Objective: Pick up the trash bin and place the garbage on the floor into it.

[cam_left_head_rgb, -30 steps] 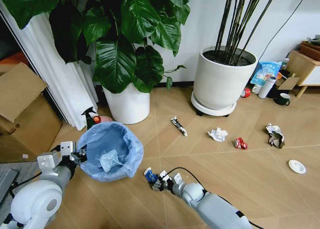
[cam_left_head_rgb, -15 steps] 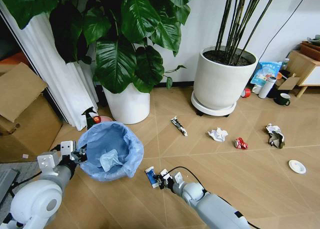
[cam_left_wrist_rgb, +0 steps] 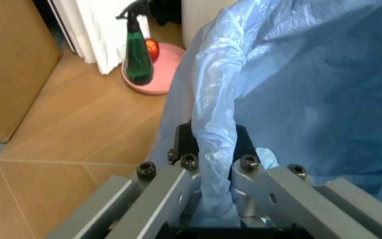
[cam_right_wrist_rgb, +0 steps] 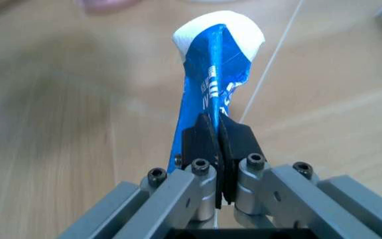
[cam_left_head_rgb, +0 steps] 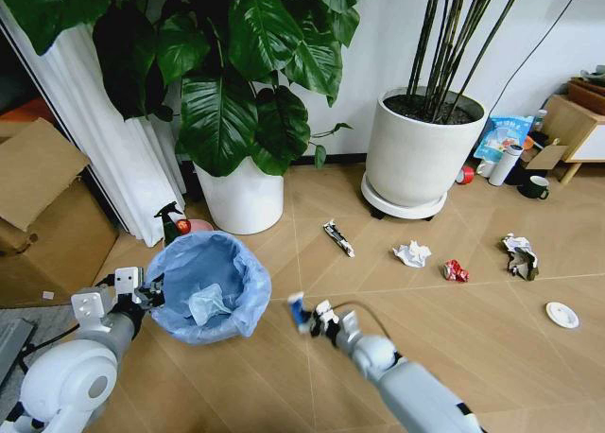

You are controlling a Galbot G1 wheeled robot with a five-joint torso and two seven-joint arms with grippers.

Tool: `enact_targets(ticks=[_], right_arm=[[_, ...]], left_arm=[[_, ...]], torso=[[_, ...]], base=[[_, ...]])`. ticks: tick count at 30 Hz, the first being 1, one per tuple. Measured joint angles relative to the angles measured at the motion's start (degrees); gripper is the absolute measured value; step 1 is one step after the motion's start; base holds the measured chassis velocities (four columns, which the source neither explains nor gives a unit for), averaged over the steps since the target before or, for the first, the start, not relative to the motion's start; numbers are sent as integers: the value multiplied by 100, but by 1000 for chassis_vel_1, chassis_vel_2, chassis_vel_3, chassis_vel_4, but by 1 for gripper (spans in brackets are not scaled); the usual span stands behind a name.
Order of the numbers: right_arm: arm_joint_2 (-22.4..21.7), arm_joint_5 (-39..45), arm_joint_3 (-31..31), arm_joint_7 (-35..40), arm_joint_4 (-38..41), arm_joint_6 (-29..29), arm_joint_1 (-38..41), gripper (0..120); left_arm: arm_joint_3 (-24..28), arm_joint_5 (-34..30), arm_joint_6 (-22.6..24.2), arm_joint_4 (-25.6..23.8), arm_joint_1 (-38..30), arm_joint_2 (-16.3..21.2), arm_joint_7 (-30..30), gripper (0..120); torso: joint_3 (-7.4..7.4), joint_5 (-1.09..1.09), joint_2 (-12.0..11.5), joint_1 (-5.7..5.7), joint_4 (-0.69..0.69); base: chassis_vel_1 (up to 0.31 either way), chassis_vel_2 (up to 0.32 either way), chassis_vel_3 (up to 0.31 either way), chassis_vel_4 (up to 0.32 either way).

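Right gripper clamped on a blue-white wrapper – white print on it unreadable – held above the floor beside the trash bin. Left gripper pinches the bin's bagged rim.

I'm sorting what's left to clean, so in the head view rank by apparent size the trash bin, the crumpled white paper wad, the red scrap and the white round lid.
1. trash bin, nearest the camera.
2. crumpled white paper wad.
3. white round lid.
4. red scrap.

My right gripper beside the trash bin is motion-blurred; bag plastic hides the bin's rim.
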Motion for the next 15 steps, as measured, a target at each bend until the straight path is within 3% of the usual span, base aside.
enact_targets(ticks=[6, 9, 15], right_arm=[[-891, 447, 380, 98, 1389, -169, 153, 0], [-1082, 609, 381, 100, 1743, -216, 332, 0], [-1345, 1451, -338, 263, 2744, -431, 1487, 0]], left_arm=[[186, -207, 205, 221, -192, 139, -10, 0], [251, -250, 263, 303, -268, 195, -12, 0], [525, -604, 502, 603, -719, 382, -16, 0]], torso=[[0, 1, 0, 0, -3], [0, 0, 0, 0, -4], [0, -3, 0, 0, 1]], base=[[0, 0, 0, 0], [0, 0, 0, 0], [0, 0, 0, 0]])
